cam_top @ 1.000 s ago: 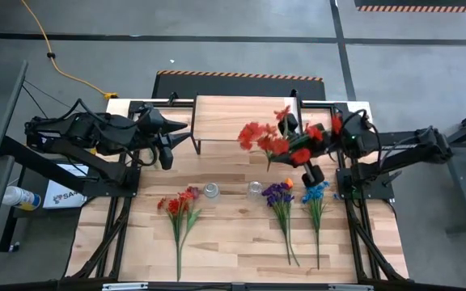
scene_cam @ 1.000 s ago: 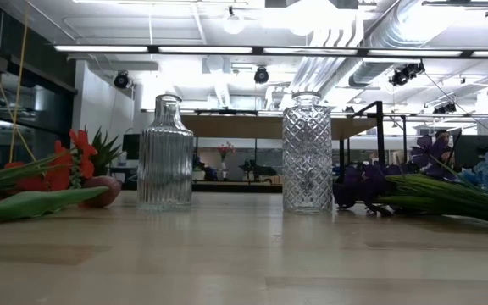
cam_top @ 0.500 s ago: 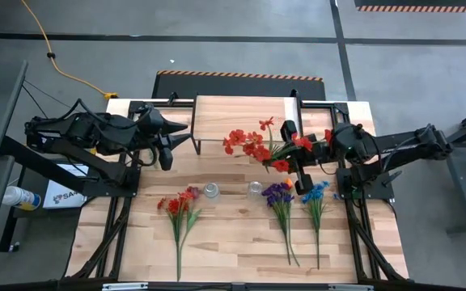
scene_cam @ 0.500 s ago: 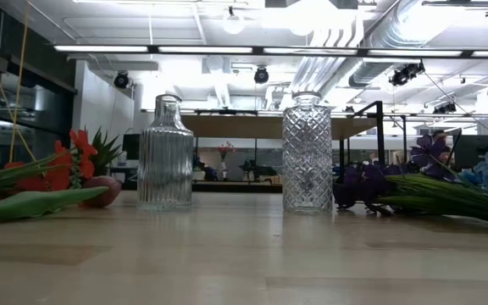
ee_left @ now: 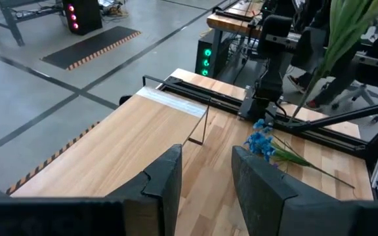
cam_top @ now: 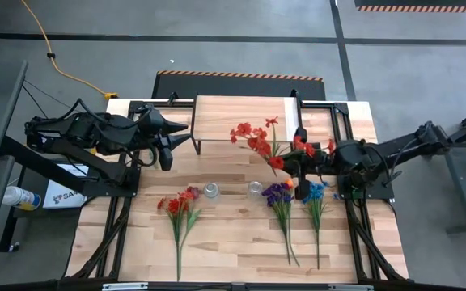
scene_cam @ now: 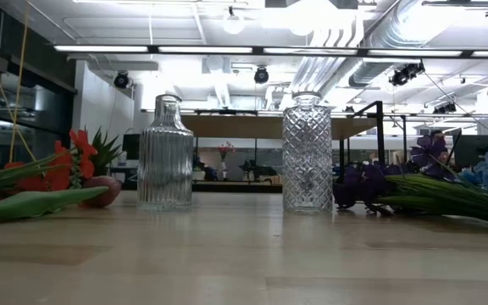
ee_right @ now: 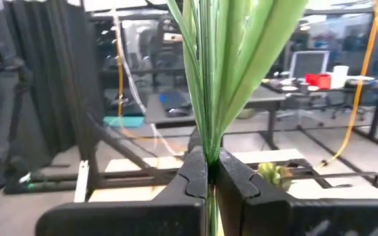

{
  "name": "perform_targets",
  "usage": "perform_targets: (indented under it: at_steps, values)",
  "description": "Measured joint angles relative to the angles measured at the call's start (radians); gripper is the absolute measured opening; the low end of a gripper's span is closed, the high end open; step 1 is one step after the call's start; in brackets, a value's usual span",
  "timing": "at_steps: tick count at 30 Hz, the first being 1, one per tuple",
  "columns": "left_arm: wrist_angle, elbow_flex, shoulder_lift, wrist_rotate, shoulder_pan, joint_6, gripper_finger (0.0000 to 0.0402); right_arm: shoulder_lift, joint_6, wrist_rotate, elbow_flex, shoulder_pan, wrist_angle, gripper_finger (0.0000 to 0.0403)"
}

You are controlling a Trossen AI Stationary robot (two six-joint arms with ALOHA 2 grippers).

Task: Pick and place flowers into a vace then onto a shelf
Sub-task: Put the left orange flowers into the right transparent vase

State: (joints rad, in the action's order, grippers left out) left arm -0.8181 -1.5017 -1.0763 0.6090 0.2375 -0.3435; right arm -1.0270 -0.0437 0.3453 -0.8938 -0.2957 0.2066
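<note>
The right gripper (cam_top: 301, 171), right of centre in the high view, is clamped tight on the green stems of a red bunch of flowers (cam_top: 259, 143). The blooms lean up-left over the shelf (cam_top: 217, 113), probably so the stems can be swung down into the diamond-cut vase (cam_top: 254, 190) just below-left. The ribbed vase (cam_top: 210, 191) stands further left. The left gripper (cam_top: 167, 149) waits at upper left with its fingers parted, holding nothing.

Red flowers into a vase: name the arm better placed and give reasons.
Right. Its end effector is already shut on the red flowers, just beside the patterned vase. The left end effector hangs open and empty near the shelf.
</note>
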Motion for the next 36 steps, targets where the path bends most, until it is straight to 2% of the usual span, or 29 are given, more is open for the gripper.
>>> perform_targets:
  at_steps: [4, 10, 17, 23, 31, 36]
  values:
    - [0.000, 0.000, 0.000, -0.001, 0.000, 0.001, 0.0166, 0.015, -0.002, 0.120, 0.047, -0.049, 0.043, 0.0002]
    - [0.000, 0.000, 0.000, -0.009, 0.000, 0.006, 0.0166, 0.015, 0.024, 0.223, 0.184, -0.097, 0.321, 0.0002]
    - [0.000, 0.000, 0.000, -0.016, 0.000, 0.006, 0.0166, -0.003, 0.023, 0.225, 0.327, -0.091, 0.593, 0.0002]
    - [0.008, 0.000, 0.000, -0.016, 0.000, 0.006, 0.0166, -0.073, -0.003, 0.184, 0.337, -0.048, 0.666, 0.0002]
    - [0.008, 0.000, 0.000, -0.015, 0.000, 0.006, 0.0166, -0.186, -0.071, 0.068, 0.337, 0.019, 0.768, 0.0002]
    - [0.008, 0.000, 0.000, -0.015, 0.000, 0.006, 0.0166, -0.234, -0.090, 0.064, 0.337, 0.028, 0.787, 0.0002]
